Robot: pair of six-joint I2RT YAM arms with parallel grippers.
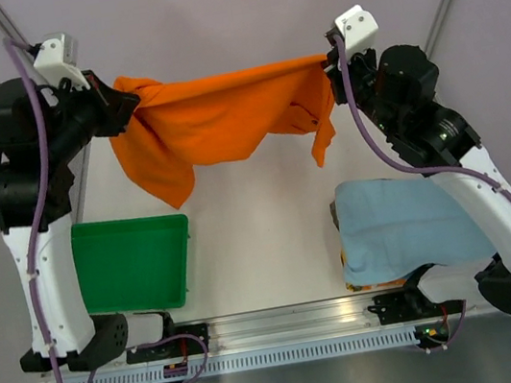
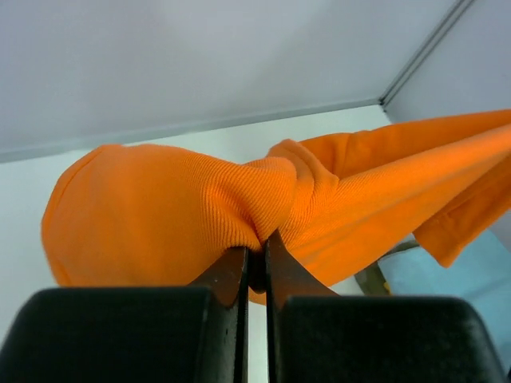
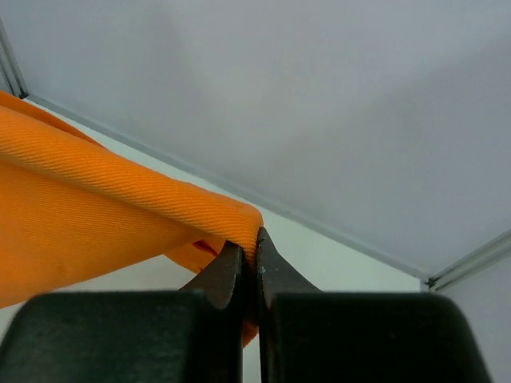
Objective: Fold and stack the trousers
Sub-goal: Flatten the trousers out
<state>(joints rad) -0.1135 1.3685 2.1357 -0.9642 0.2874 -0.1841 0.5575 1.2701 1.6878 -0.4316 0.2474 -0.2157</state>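
Trousers (image 1: 216, 125): hanging stretched between both grippers over the far side of the table (image 1: 265, 248), loose folds drooping.
Left gripper (image 2: 257, 247): fingers clamping a bunched orange edge.
Right gripper (image 3: 249, 246): fingers pinching the opposite edge.
Handling: probably behaving as soft, light, sagging cloth; edges and corners offering the surest hold.

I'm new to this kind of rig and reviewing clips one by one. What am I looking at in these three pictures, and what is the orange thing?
These are two robot arms bolted at the near edge of a white table. The wide picture comes from a fixed camera above and behind them. The other two come from a small camera on each wrist, looking out past that arm's own hand. The left hand and the right hand are each shut on the orange trousers, stretching them between the arms while the rest hangs down. On the table lie a green tray by the left arm and a light blue cloth by the right.
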